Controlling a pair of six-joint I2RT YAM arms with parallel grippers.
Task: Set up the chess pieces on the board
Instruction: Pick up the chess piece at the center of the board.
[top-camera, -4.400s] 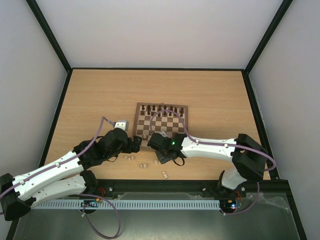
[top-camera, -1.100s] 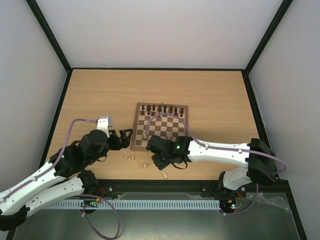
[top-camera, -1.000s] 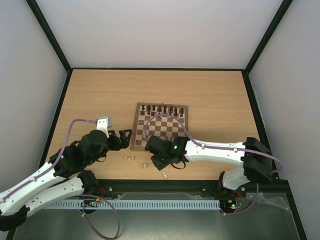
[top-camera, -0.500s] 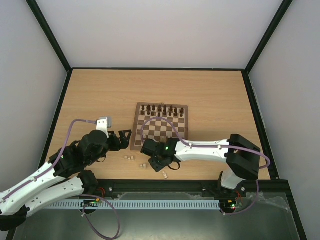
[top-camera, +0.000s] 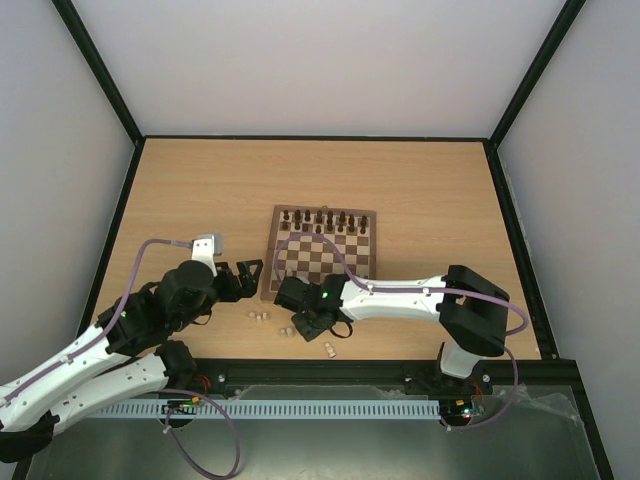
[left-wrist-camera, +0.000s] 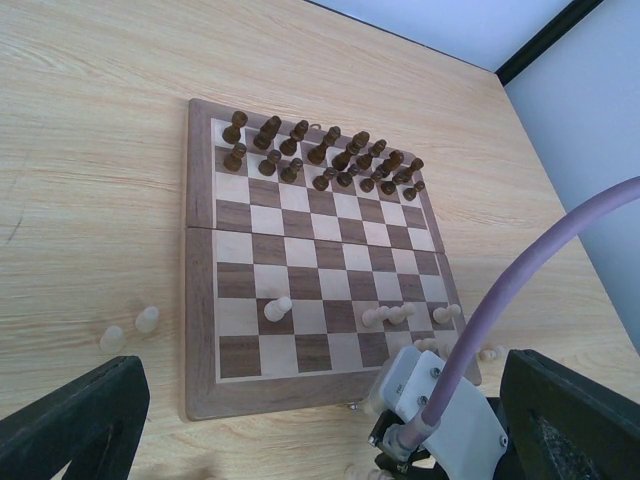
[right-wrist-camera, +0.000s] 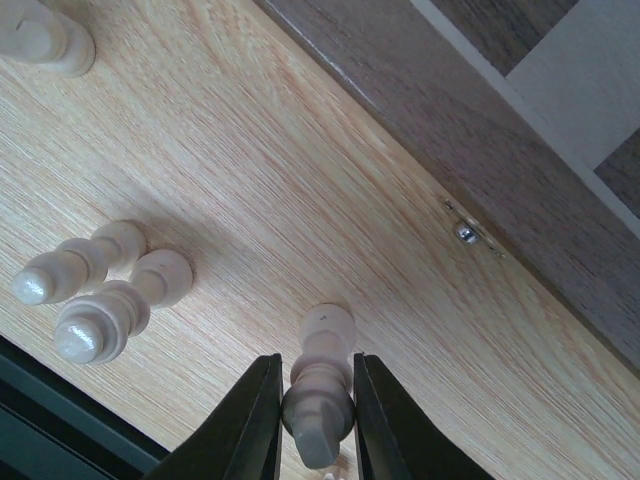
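pale piece (right-wrist-camera: 322, 388) in right pincer (right-wrist-camera: 315, 362), fingers (right-wrist-camera: 252, 425) cropped

a light wooden table (top-camera: 200, 190) sits inside plain pale grey walls (top-camera: 320, 60), edged by a black frame (top-camera: 100, 70), under soft, even light.

Pale wood-grain worktop (top-camera: 200, 190) fills the middle, with a black frame (top-camera: 100, 70) running along its edges and up the corners. Plain white walls (top-camera: 320, 60) stand behind, and a white slotted strip (top-camera: 300, 409) lies along the near edge.
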